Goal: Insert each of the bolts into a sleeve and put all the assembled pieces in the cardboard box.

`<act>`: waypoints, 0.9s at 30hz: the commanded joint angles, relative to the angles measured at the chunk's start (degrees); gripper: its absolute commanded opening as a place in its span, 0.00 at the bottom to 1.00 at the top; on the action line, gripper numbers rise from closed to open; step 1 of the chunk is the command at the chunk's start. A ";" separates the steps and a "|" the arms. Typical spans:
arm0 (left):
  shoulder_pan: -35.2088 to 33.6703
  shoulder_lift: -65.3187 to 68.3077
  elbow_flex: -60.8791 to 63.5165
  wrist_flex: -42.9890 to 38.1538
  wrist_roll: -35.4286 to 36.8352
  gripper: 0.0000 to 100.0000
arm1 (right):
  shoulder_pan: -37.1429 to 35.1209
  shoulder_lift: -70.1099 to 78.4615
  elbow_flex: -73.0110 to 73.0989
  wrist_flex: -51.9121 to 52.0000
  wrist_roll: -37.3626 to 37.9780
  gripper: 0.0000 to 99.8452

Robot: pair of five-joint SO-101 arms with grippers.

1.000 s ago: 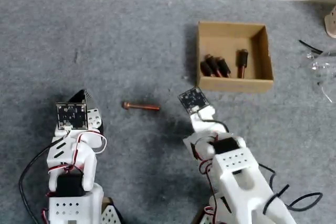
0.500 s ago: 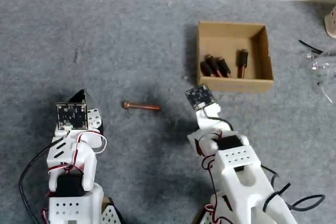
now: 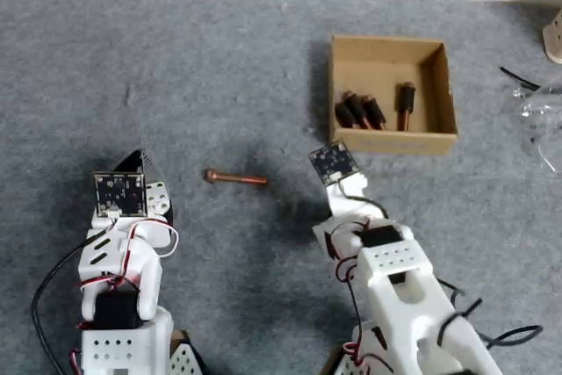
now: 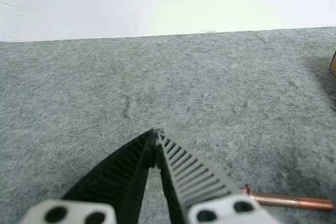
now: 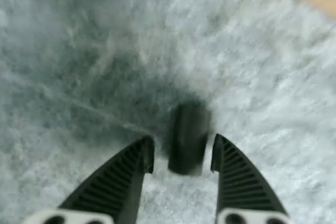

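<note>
— Bolt [image 3: 236, 178] on the grey counter [image 3: 176, 59], lying loose left of centre in the high view. Which step was that?

— The last pairing, I judged. The cardboard box [image 3: 439, 68] at the upper right already held four assembled pieces [image 3: 360, 111], three side by side and one apart. One bolt and one sleeve were left to join.

— How did the bolt look from there?

— Slim and copper-coloured, lying flat across the frame with a small round head at its left end. It looked likely to roll if nudged.

— And the left wrist view?

— The left pincer [image 4: 156, 132] was clenched, tips together, grasping nothing, raised well above the counter. The bolt [image 4: 289, 201] lay below it, off to one side, untouched.

— The right wrist view?

— The right pincer [image 5: 181, 145] was released, its jaws standing either side of the sleeve [image 5: 188, 137]. The sleeve was a short dark tube on the counter, not yet gripped.

— So what did the next move call for?

— Squeezing squarely on the sleeve and lifting it, I thought. Then the other arm would fetch the bolt and line its shank up with the bore.
</note>
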 commanded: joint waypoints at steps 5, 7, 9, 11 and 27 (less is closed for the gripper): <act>1.10 -0.84 1.10 -0.88 0.00 0.01 | 0.84 9.80 -4.62 -1.45 -0.53 0.16; 1.10 -0.84 1.10 -0.88 0.00 0.01 | 1.71 9.89 -5.76 -0.84 -0.62 0.16; 1.10 -0.84 1.10 -0.97 0.00 0.01 | 2.24 9.98 -5.93 -0.92 -0.62 0.16; 1.10 -0.84 1.10 -0.97 0.00 0.01 | 2.51 10.59 -6.20 -1.01 -0.62 0.16; 1.10 -0.84 1.10 -0.88 0.00 0.01 | 2.51 10.59 -5.93 -2.68 -0.35 0.00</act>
